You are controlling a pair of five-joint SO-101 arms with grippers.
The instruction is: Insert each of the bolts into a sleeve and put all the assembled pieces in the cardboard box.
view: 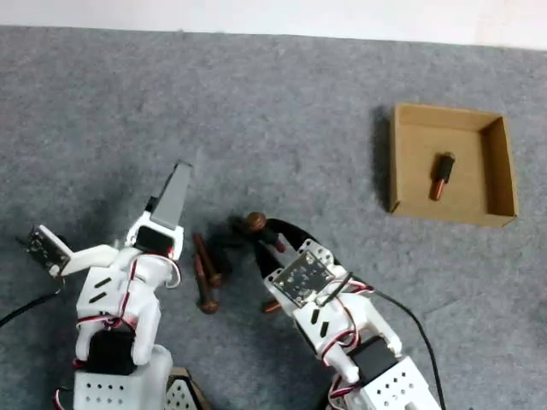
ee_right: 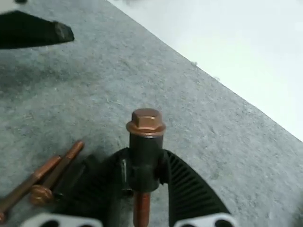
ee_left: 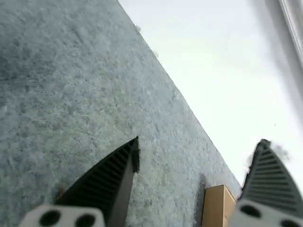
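As it hovers, the right gripper (ee_right: 143, 161) clamps a sleeved bolt (ee_right: 146, 126).

mat (view: 282, 111): cardboard box (view: 410, 162) at far right, well apart from both arms | in box: one assembled piece (view: 442, 176) on its floor | between arms: two loose bolts (view: 207, 260) side by side on mat | right of them: sleeved bolt (ee_right: 144, 142) held in right gripper (ee_right: 143, 158) | left of them: left gripper (ee_left: 199, 144) over mat

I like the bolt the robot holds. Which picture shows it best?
The right wrist view: the bolt stands close up in its sleeve, clamped by the right gripper. The high view shows its head, small. The left wrist view shows mostly bare mat and white wall.
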